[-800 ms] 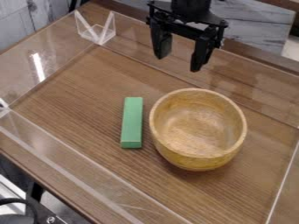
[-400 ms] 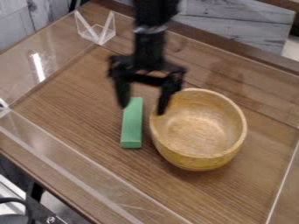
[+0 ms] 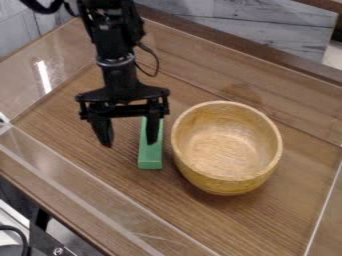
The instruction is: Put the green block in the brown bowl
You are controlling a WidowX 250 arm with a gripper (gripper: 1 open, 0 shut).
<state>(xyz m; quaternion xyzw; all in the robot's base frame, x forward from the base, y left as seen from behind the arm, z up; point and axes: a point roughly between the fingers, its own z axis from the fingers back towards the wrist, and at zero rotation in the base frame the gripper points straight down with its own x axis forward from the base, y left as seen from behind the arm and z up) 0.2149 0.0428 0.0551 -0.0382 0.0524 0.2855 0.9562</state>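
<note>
The green block (image 3: 151, 150) lies flat on the wooden table, its long side running front to back, just left of the brown bowl (image 3: 229, 145). The bowl is round, light tan and has nothing in it. My gripper (image 3: 128, 130) hangs from the black arm over the block's far left side. It is open, with one finger left of the block and the other in front of the block's upper half. Nothing is held. The arm and fingers hide the block's far end.
Clear plastic walls (image 3: 80, 190) ring the table on the left and front. A clear folded plastic piece (image 3: 67, 25) stands at the back left. A grey marbled surface (image 3: 287, 30) lies behind the table.
The arm has swept from the back right, above the bowl, down and left to the block. The gripper has stayed open. Block and bowl have not moved.
</note>
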